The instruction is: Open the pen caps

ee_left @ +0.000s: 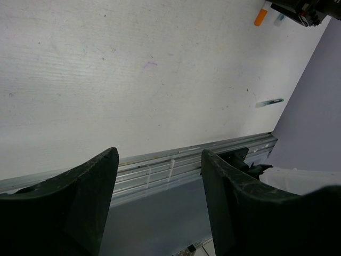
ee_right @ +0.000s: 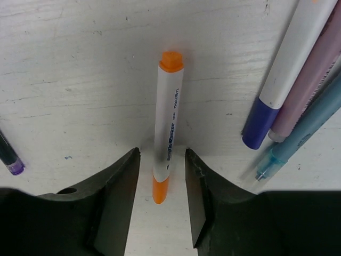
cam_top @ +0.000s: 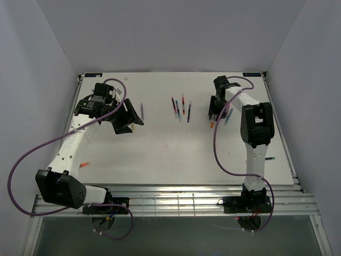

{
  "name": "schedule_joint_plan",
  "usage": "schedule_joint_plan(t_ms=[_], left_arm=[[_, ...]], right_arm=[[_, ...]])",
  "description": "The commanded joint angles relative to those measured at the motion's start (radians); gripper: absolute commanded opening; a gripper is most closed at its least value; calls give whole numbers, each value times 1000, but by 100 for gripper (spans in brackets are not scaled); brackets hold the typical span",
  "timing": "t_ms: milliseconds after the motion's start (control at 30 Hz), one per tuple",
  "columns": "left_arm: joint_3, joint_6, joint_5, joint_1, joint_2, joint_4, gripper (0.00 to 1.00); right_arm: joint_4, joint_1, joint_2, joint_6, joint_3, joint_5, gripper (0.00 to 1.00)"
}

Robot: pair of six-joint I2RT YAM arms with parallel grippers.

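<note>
A white pen [ee_right: 168,122] with orange ends lies on the white table. In the right wrist view its lower orange end [ee_right: 160,189] sits between my fingers. My right gripper [ee_right: 161,154] is open and low over the table, one finger on each side of the pen, and I see no contact. In the top view it [cam_top: 214,118] stands by the same orange pen [cam_top: 211,124]. My left gripper [cam_top: 133,121] is open and empty, raised over the table's left half. The left wrist view shows nothing between its fingers [ee_left: 157,157].
Several pens [cam_top: 181,106] lie at the table's middle. A blue-capped pen [ee_right: 282,80], a mauve pen [ee_right: 314,80] and a teal pen [ee_right: 298,138] lie just right of my right gripper. A purple-tipped pen [ee_right: 9,157] lies left. A teal pen [cam_top: 270,158] lies near the right edge and a small orange piece [cam_top: 84,165] on the left.
</note>
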Motion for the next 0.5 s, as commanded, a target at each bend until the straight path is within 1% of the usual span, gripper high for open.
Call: schedule_joint_plan(t_ms=[0, 67, 167, 200, 233, 267, 400, 467], left_arm=[[-16, -2, 20, 6, -23, -2, 73], [-22, -8, 23, 6, -26, -2, 73], [-23, -14, 40, 4, -23, 7, 72], [-23, -16, 45, 4, -24, 11, 71], [-23, -20, 49, 1, -23, 20, 70], [-22, -25, 54, -2, -21, 25, 69], [-14, -37, 71, -35, -17, 62, 66], [-13, -43, 85, -66, -15, 108, 66]], right_arm=[[38, 8, 19, -8, 6, 7, 45], [41, 13, 31, -8, -5, 3, 43], [44, 28, 45, -16, -13, 7, 32], [44, 36, 48, -17, -13, 4, 27], [39, 36, 56, -17, -10, 0, 15], [36, 40, 60, -19, -6, -13, 9], [20, 54, 31, -25, 13, -25, 8], [19, 57, -28, -23, 23, -104, 8]])
